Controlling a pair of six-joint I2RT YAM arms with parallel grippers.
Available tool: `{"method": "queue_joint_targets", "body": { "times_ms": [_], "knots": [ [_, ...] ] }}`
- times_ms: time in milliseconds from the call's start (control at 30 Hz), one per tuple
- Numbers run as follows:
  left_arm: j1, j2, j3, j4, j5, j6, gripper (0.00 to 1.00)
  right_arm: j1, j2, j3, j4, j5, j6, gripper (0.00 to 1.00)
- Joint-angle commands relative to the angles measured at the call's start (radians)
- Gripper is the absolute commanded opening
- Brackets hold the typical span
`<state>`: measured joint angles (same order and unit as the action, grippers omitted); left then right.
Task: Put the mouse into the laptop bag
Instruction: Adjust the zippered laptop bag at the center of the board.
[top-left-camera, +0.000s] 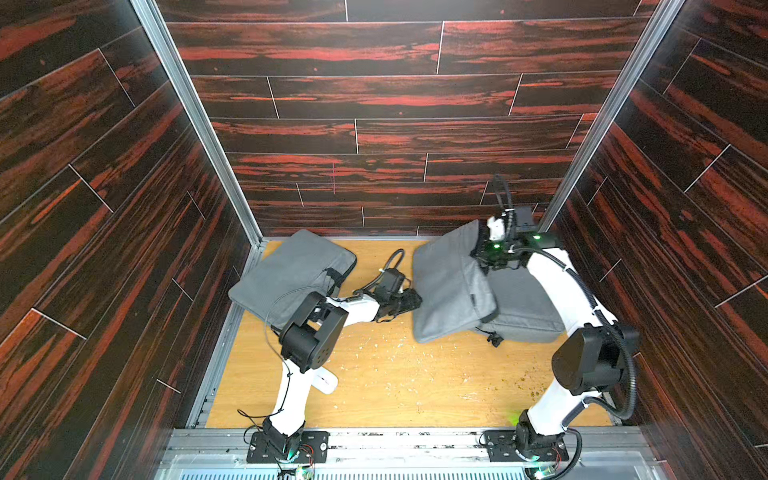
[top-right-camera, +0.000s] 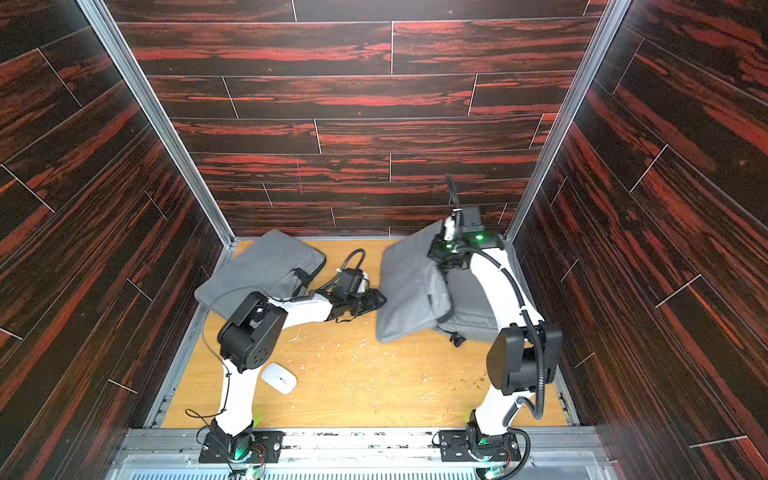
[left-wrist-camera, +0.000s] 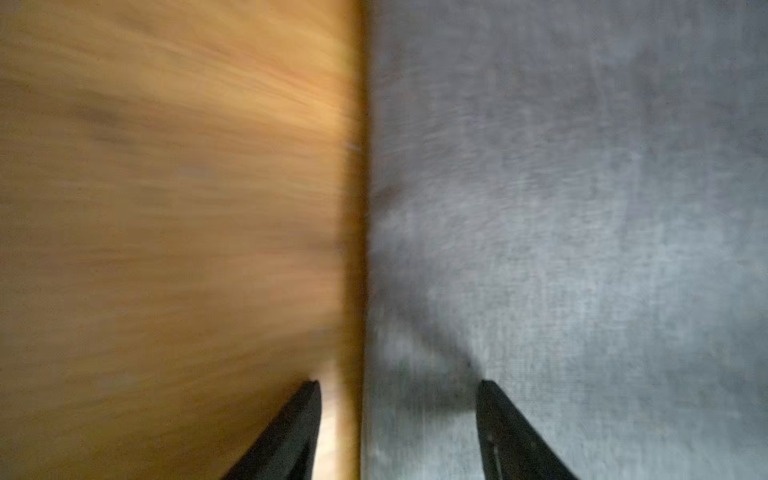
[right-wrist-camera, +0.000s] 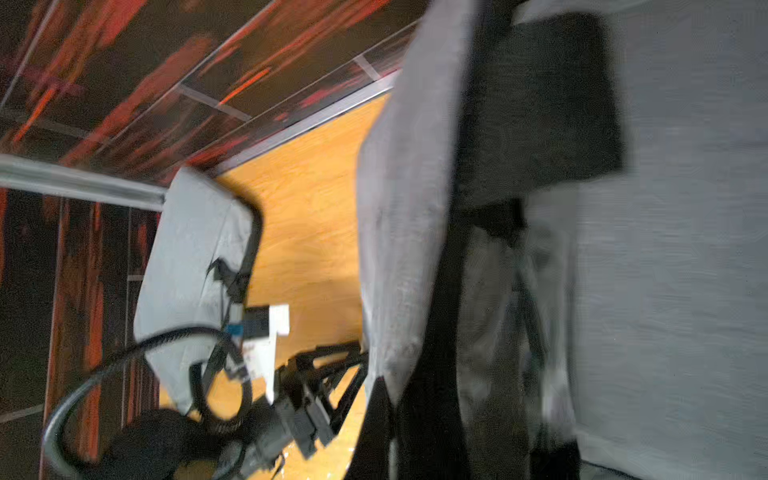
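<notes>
Top views: mouse (top-right-camera: 279, 377) lies on the table (top-right-camera: 374, 386) nearer the arm bases than the left pincer (top-right-camera: 376, 300), whole in a top view, half hidden under the left elbow (top-left-camera: 309, 332) in a top view. The right pincer (top-left-camera: 488, 257) is pressed together on the laptop bag (top-left-camera: 528, 307), flap (top-left-camera: 449, 286) held up. Left wrist: left pincer spread, the bag's edge between its fingertips (left-wrist-camera: 309, 399), bare wood beside one. Right wrist, blurred: second grey bag (right-wrist-camera: 187, 257) behind the left pincer, open wood between.

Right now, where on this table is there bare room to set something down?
Widest bare wood: front middle, bordered by the white mouse, the right grey bag and the right arm. A small strip lies at the back, between that bag and the left grey bag. Crowded: mid-table, where the left arm reaches toward the right grey bag.
</notes>
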<state>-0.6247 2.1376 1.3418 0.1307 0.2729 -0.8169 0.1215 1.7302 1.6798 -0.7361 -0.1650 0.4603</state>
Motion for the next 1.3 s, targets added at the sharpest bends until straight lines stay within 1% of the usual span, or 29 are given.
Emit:
{"method": "queue_joint_targets", "body": {
  "times_ms": [0, 100, 267, 300, 333, 400, 433, 533, 633, 800, 900, 1000, 1033, 1133, 1200, 1267],
  "knots": [
    [-0.028, 0.047, 0.025, -0.057, 0.002, -0.007, 0.64, -0.052, -0.088, -0.047, 0.049, -0.064, -0.014, 0.00],
    [-0.042, 0.068, 0.042, -0.065, 0.007, -0.007, 0.64, -0.094, -0.102, -0.118, 0.062, -0.062, -0.005, 0.00],
    [-0.051, 0.073, 0.045, -0.069, 0.010, -0.007, 0.64, -0.126, -0.160, -0.277, 0.123, -0.007, 0.025, 0.01],
    [-0.051, 0.070, 0.043, -0.069, 0.010, -0.005, 0.65, -0.128, -0.165, -0.301, 0.132, 0.010, 0.026, 0.05],
    [-0.053, 0.064, 0.041, -0.070, 0.011, -0.005, 0.65, -0.131, -0.166, -0.326, 0.136, 0.034, 0.029, 0.11],
    [-0.053, 0.047, 0.035, -0.082, 0.008, 0.004, 0.67, -0.137, -0.167, -0.352, 0.132, 0.071, 0.031, 0.27],
    [-0.053, 0.032, 0.029, -0.091, 0.006, 0.010, 0.68, -0.140, -0.169, -0.359, 0.126, 0.090, 0.030, 0.34],
    [-0.057, -0.034, 0.008, -0.132, -0.017, 0.032, 0.73, -0.142, -0.194, -0.347, 0.088, 0.163, 0.035, 0.44],
    [-0.067, -0.133, -0.020, -0.171, -0.048, 0.055, 0.76, -0.141, -0.245, -0.311, 0.030, 0.249, 0.043, 0.49],
    [-0.082, -0.353, -0.077, -0.260, -0.115, 0.092, 0.79, -0.120, -0.367, -0.258, -0.046, 0.378, 0.061, 0.52],
    [-0.082, -0.528, -0.123, -0.340, -0.191, 0.124, 0.80, -0.021, -0.421, -0.244, -0.057, 0.415, 0.061, 0.52],
    [-0.080, -0.701, -0.171, -0.460, -0.348, 0.154, 0.85, 0.149, -0.392, -0.208, -0.066, 0.433, 0.069, 0.51],
    [-0.075, -0.763, -0.198, -0.489, -0.410, 0.157, 0.87, 0.217, -0.369, -0.195, -0.061, 0.443, 0.073, 0.51],
    [-0.032, -0.913, -0.261, -0.596, -0.511, 0.164, 0.91, 0.385, -0.282, -0.165, -0.001, 0.446, 0.072, 0.51],
    [0.010, -1.001, -0.309, -0.664, -0.566, 0.142, 0.94, 0.463, -0.211, -0.146, 0.063, 0.403, 0.068, 0.50],
    [0.055, -1.094, -0.365, -0.723, -0.599, 0.117, 0.95, 0.538, -0.131, -0.117, 0.127, 0.399, 0.055, 0.49]
  ]
}}
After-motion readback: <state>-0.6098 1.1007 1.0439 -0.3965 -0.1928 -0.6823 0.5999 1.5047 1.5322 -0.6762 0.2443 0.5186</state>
